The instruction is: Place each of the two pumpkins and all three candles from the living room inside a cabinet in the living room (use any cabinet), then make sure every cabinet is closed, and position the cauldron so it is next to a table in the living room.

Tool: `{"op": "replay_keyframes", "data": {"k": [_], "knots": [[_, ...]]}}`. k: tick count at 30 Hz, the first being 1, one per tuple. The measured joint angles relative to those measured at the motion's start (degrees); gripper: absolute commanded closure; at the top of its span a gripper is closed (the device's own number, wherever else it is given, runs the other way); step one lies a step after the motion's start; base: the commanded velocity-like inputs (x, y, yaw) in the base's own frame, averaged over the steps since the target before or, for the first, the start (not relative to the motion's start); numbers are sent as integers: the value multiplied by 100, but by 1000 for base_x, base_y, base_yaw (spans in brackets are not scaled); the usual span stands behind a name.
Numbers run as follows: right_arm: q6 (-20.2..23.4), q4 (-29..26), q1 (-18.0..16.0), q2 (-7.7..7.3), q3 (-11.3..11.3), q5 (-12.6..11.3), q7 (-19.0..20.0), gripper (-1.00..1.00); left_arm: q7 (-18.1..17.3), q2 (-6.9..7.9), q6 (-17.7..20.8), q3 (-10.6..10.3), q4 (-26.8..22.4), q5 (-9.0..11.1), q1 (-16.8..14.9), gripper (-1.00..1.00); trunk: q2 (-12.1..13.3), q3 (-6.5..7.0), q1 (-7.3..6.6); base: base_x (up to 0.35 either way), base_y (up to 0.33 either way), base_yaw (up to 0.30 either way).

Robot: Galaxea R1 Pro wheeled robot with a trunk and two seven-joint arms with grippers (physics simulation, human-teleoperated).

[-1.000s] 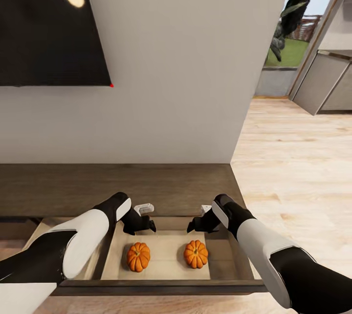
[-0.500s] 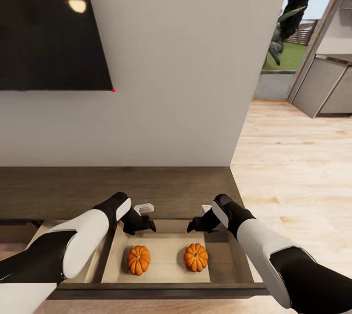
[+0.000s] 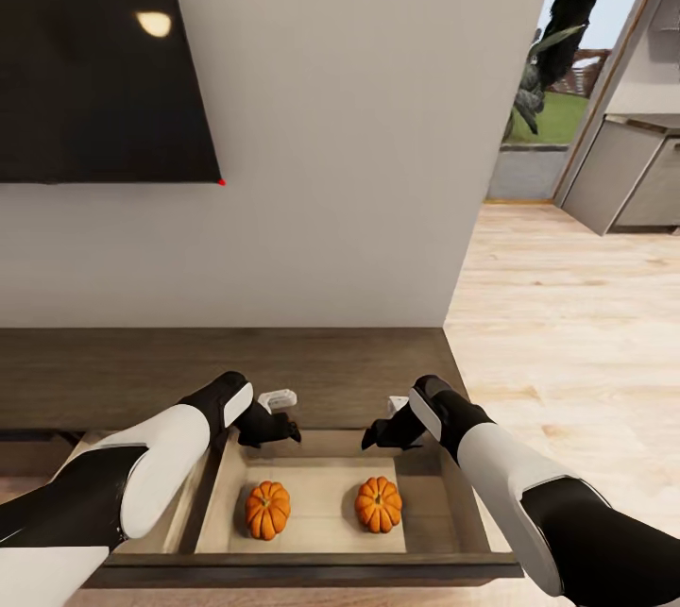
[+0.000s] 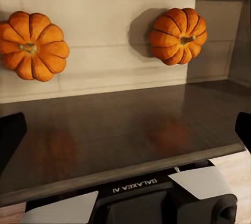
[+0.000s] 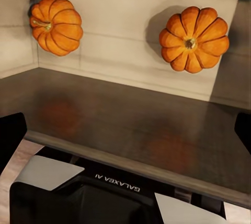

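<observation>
Both pumpkins sit apart on the pale floor of the cabinet's pulled-out drawer, with your left gripper and right gripper hovering above its back edge, each with jaws spread and empty. They look light, rigid and ribbed, though apt to roll. If you must move one, pinch across its ribbed sides rather than the short stem, which is probably too small to hold.

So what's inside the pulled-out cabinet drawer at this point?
Two pumpkins sit apart on the pale floor of the open drawer. No candles show on the visible floor; the left arm and right arm cover the drawer's side parts.
</observation>
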Motion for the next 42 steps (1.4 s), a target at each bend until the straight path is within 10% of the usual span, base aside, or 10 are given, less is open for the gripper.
{"op": "replay_keyframes", "data": {"k": [28, 34, 42], "knots": [[-143, 43, 0, 9, -7, 0, 7, -100, 26, 14, -1645, 44, 3, 26, 445, -100, 0, 253, 0, 0, 0, 0], [-308, 46, 91, 1, -5, 13, 6, -100, 27, 389, -1687, 176, -6, 236, 789, -100, 0, 306, 0, 0, 0, 0], [-747, 47, 588, 0, 31, 22, 8, -100, 36, 536, -2351, 432, 0, 452, 1015, -100, 0, 379, 0, 0, 0, 0]]}}
